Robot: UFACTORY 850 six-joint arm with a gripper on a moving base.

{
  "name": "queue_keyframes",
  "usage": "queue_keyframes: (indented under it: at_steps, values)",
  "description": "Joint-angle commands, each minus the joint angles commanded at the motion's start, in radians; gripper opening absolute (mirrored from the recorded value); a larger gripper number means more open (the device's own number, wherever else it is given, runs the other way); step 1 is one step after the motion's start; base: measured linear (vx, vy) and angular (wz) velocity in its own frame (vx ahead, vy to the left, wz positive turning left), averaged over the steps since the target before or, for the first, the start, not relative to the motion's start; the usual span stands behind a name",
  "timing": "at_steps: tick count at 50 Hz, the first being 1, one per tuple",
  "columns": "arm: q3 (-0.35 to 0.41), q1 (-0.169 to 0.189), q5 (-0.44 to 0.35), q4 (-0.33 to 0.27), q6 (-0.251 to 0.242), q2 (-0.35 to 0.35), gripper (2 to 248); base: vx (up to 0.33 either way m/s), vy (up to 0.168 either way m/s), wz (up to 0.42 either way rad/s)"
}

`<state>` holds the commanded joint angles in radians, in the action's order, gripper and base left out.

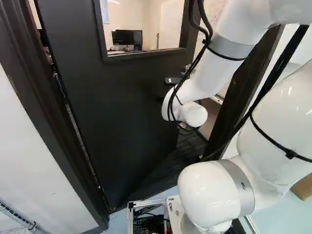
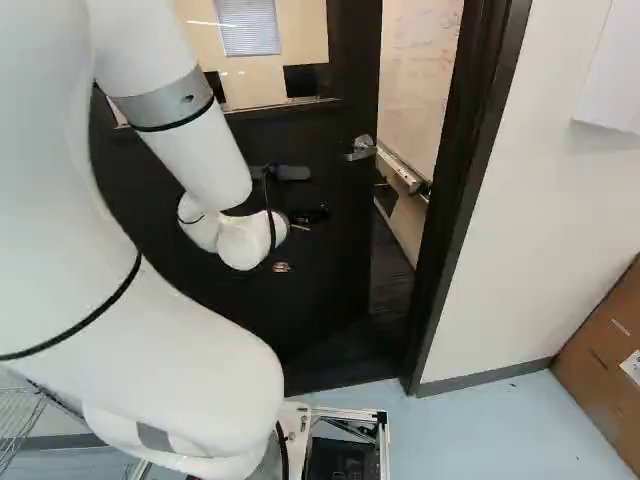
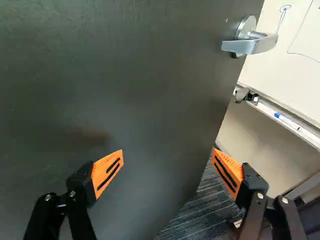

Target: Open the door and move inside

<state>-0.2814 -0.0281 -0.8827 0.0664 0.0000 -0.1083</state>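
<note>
Opening door: job part done; door (image 3: pixel 125 90) ajar, swung away from base (image 2: pixel 345 412), hinge side at 9 o'clock in left base view.
Gripper: released, nothing between the pads; one finger before the door face, the other over the gap. Contact: can't tell.
Handle: at 1 o'clock from gripper (image 3: pixel 167 156), ungripped; latch looks clear of jamb (image 2: pixel 462 200), so probably no need to turn it.
Arm (image 2: pixel 195 140): reaching toward 12, likely placed near the free edge for push leverage.
Gap: 3 o'clock from wrist, right base view; looks tight for base.
Next: push wider, then drive in. Risk: arm clipping jamb.
</note>
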Motion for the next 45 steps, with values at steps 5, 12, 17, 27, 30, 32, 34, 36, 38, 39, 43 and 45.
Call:
queue_keyframes:
  at_steps: [5,12,17,27,30,32,34,36,38,39,43,45]
  values:
    - [-0.013,-0.009,-0.013,0.0,0.0,0.013,247,0.0,0.0,0.0]
    - [-0.03,-0.022,-0.029,0.001,0.0,0.032,247,0.0,0.0,0.0]
    - [-0.043,-0.031,-0.034,0.004,0.0,0.044,247,0.0,0.0,0.0]
    - [-0.063,-0.051,-0.04,0.008,0.0,0.065,247,0.0,0.0,0.0]
    - [-0.066,-0.057,-0.042,0.007,0.0,0.068,247,0.0,0.0,0.0]
    - [-0.067,-0.062,-0.043,0.006,0.0,0.069,247,0.0,0.0,0.0]
    - [-0.068,-0.066,-0.045,0.004,0.0,0.07,247,0.0,0.0,0.0]
    - [-0.069,-0.071,-0.047,0.001,0.0,0.071,247,0.0,0.0,0.0]
    - [-0.07,-0.075,-0.049,-0.001,0.0,0.072,247,0.0,0.0,0.0]
    - [-0.07,-0.077,-0.05,-0.003,0.0,0.072,247,0.0,0.0,0.0]
    - [-0.071,-0.087,-0.054,-0.009,0.0,0.074,247,0.0,0.0,0.0]
    - [-0.072,-0.091,-0.055,-0.012,0.0,0.075,247,0.0,0.0,0.0]
